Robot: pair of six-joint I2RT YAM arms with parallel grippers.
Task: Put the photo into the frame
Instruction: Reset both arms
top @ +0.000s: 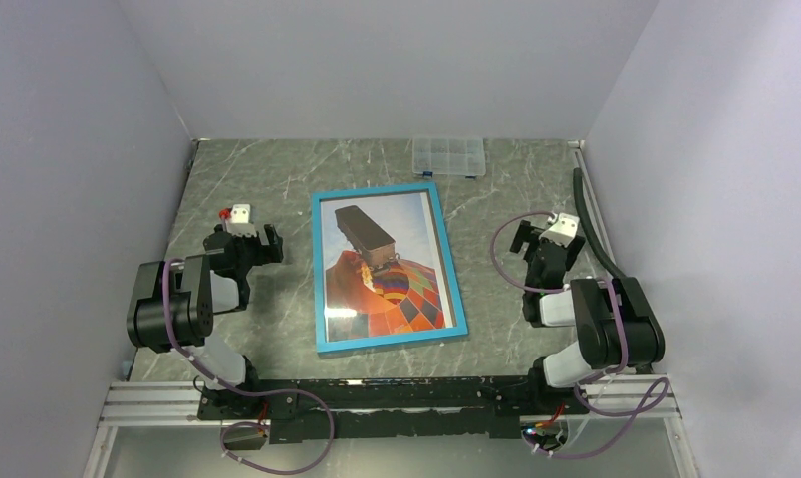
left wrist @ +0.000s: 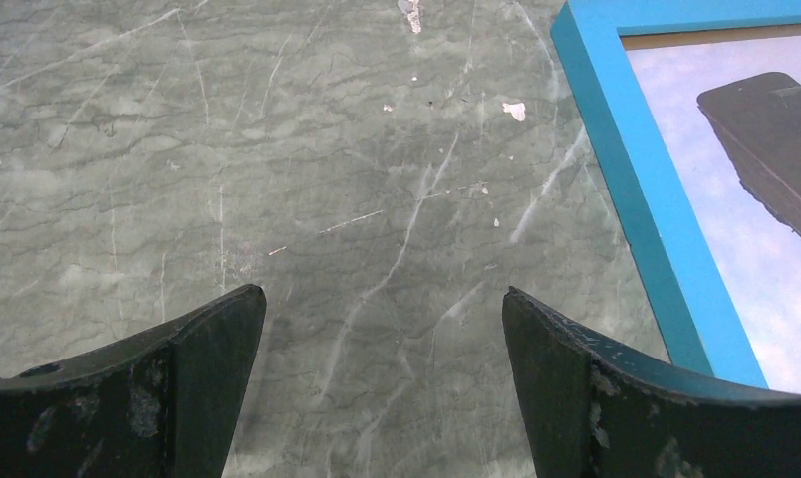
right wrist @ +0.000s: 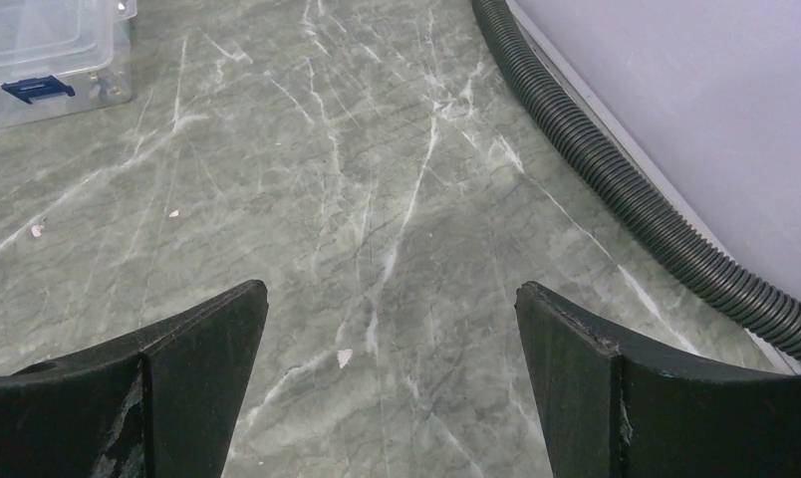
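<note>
The frame [top: 318, 269], with a bright-blue border, lies flat in the middle of the table. The photo [top: 382, 264], an orange-red balloon with a brown basket on blue sky, shows face up inside that border. My left gripper [top: 247, 237] is to the left of the frame, open and empty over bare table. In the left wrist view the left gripper [left wrist: 385, 294] has the frame's blue edge [left wrist: 636, 169] and the photo [left wrist: 745, 149] to its right. My right gripper [top: 546, 244] is to the right of the frame, also open; the right gripper [right wrist: 392, 289] has only marble between its fingers.
A small clear plastic compartment box [top: 448, 156] stands at the back of the table, also seen as the box [right wrist: 38, 50] at upper left. A black corrugated hose [top: 588, 224] runs along the right wall, near the right gripper as the hose [right wrist: 616, 189]. Walls enclose three sides.
</note>
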